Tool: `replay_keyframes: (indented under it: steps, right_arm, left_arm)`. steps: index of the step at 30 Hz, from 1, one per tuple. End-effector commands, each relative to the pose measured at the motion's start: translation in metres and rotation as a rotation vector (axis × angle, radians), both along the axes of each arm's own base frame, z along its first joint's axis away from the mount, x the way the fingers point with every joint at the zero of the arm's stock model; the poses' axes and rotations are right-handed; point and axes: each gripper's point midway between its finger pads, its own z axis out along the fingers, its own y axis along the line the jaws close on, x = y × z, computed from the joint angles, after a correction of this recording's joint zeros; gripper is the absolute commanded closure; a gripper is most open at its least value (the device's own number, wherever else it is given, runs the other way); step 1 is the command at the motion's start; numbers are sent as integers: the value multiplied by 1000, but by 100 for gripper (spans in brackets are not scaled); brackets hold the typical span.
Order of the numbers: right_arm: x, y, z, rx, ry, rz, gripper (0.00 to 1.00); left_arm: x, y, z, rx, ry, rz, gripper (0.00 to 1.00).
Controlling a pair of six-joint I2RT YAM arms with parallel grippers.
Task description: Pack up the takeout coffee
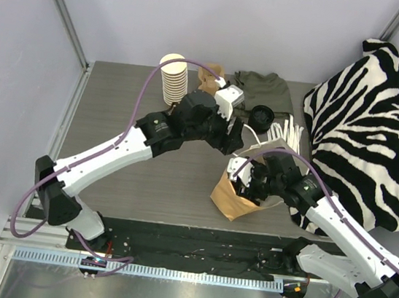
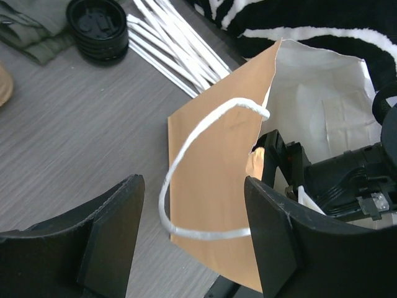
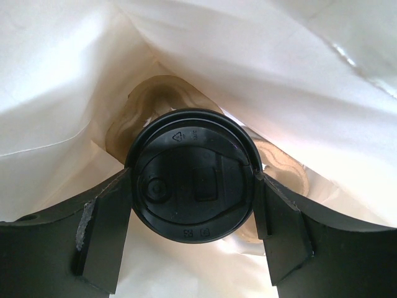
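Observation:
The takeout coffee (image 3: 186, 155) shows its black lid from above, deep inside the brown paper bag (image 1: 231, 199). My right gripper (image 3: 192, 177) reaches into the bag and is shut on the coffee, one finger pressed on each side of the lid. In the top view the right gripper (image 1: 248, 185) is sunk in the bag's mouth, so the cup is hidden there. My left gripper (image 2: 192, 236) hovers open beside the bag (image 2: 214, 186). The white handle loop (image 2: 186, 152) lies between its fingers without being touched.
A stack of lidless cups (image 1: 172, 79) stands at the back. Loose black lids (image 1: 262, 116), white sticks (image 1: 290, 134) and a green cloth (image 1: 266, 90) lie behind the bag. A zebra-striped cloth (image 1: 371, 127) covers the right side. A tan moulded shape (image 3: 152, 99) lies under the cup.

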Motion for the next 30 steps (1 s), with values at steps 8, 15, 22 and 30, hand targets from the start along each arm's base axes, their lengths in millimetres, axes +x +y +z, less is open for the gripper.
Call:
replay_keyframes:
  steps: [8, 15, 22, 30]
  right_arm:
    - [-1, -20, -21, -104, -25, -2, 81]
    - [0, -21, -21, -107, -39, -1, 81]
    - [1, -23, -19, -109, -52, -12, 81]
    - [3, -25, -15, -99, -62, -42, 81]
  left_arm:
    - [-13, -40, 27, -118, 106, -262, 30]
    - [-7, -50, 8, -59, 156, -287, 36]
    - [-6, -53, -3, -5, 141, -323, 40]
    - [-23, -45, 1, 24, 120, -424, 100]
